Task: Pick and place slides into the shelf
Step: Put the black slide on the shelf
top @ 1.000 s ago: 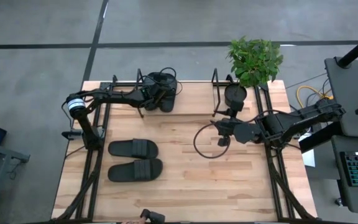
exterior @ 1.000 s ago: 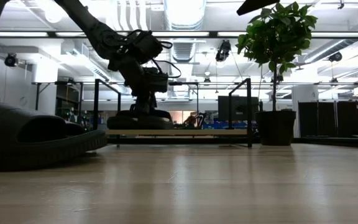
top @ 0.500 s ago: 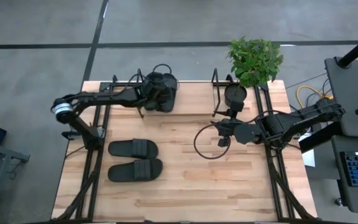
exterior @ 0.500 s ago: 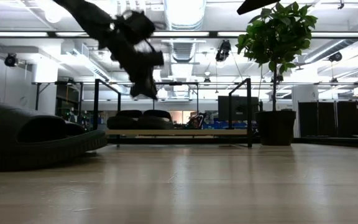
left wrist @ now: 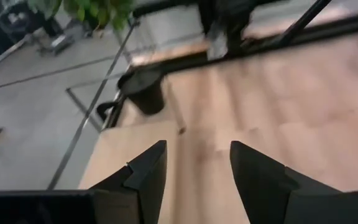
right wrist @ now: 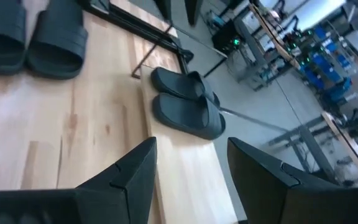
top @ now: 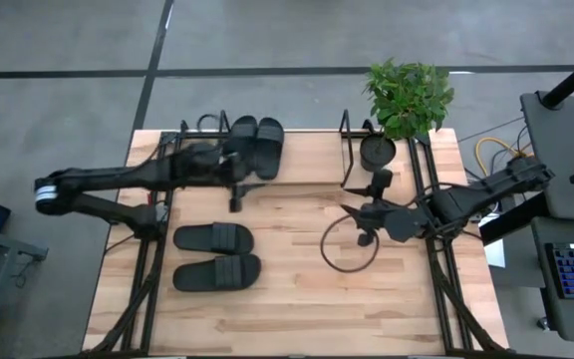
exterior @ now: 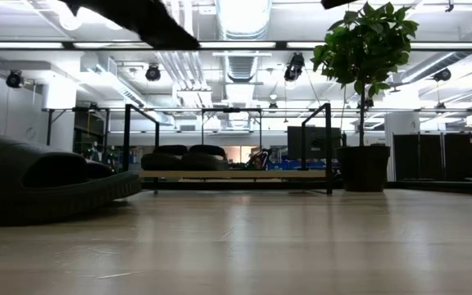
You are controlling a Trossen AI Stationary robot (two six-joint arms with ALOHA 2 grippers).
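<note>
Two slides on shelf [top: 257, 146] lie side by side on the shelf [top: 351, 150] at its left end, along the far edge of the table [top: 297, 289]. Long axes run front to back. In the low view the pair sits on the light base board between the wire uprights, straps humped upward; which end holds the toes cannot be told.

Two slides on table [top: 215, 254] lie at the left front, parallel, one behind the other, long axes running left–right. The broad straps sit toward the right half of each sole.

Left tool [top: 235, 189] hovers over bare wood just in front of the shelved pair — fingers [left wrist: 145, 177] parted with a clear gap, nothing between them, touching nothing.

Right tool [top: 364, 214] hangs over the table right of centre, beside a loop of cable [top: 347, 247]. Its fingers [right wrist: 132, 171] stand wide apart, empty. A potted plant [top: 407, 95] stands at the far right corner.
</note>
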